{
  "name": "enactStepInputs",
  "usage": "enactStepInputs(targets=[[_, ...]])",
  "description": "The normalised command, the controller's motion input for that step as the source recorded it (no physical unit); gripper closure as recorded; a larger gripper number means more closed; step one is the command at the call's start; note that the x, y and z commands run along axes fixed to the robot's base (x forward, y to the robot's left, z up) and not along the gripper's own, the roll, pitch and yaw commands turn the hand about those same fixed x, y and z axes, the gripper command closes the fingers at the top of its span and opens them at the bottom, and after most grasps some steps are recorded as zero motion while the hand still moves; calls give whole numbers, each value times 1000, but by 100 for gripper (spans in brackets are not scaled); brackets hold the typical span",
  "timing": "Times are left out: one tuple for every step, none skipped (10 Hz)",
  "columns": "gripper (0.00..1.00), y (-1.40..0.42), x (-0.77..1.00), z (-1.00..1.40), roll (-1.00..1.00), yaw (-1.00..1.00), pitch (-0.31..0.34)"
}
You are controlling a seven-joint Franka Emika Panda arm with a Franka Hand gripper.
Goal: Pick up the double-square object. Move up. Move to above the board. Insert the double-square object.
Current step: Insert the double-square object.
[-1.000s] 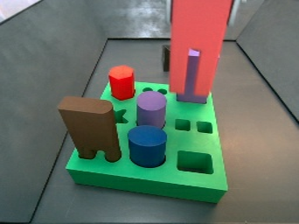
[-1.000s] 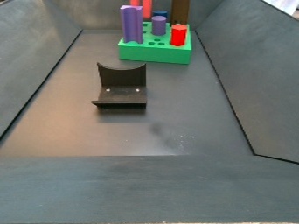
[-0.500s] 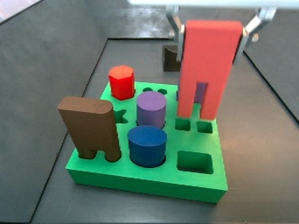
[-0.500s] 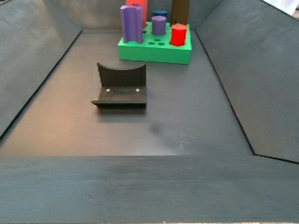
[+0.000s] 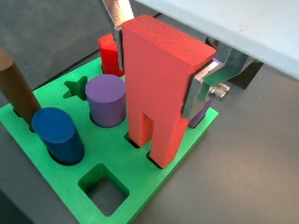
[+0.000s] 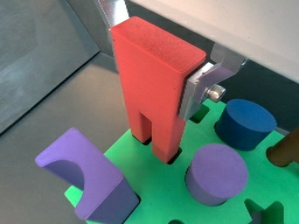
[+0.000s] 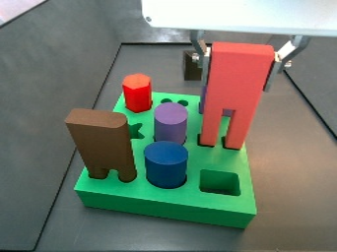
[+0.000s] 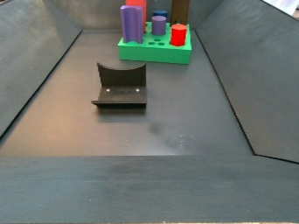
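The double-square object is a tall salmon-red block with a slot between two legs. My gripper is shut on its upper part and holds it upright over the board's far right part. The leg tips meet the green board surface; how deep they sit I cannot tell. In both wrist views the block stands between the silver fingers of the gripper. The board also shows far off in a side view, where the gripper is not visible but part of the block is.
On the board stand a brown notched block, a red hexagonal peg, a purple cylinder, a blue cylinder and a purple arch. A square hole is open. The fixture stands on the floor.
The gripper has come down with the double-square object. Its legs went from above the board to the board surface, over the two small square holes.
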Motion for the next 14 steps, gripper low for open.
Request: enactStepInputs(targets=[[100,-169,94,-146,131,126,63],[100,-134,89,-197,143,154,61],[100,-66,37,-231,146,174,46],[100,0,0,-223,86,203,11],[100,83,0,-186,0,260,1],[100,80,0,-183,0,249,0],[100,34,0,-180,0,174,0],[100,3,0,-143,0,97,0],[100,0,0,-106,13,29,11],[100,0,-69,-60,14,0,9],[100,0,-186,-69,0,-31,0],[100,0,-169,-80,0,-11,0],[100,66,-54,-83,44,0,9],[100,37,0,-120,23,6,4]])
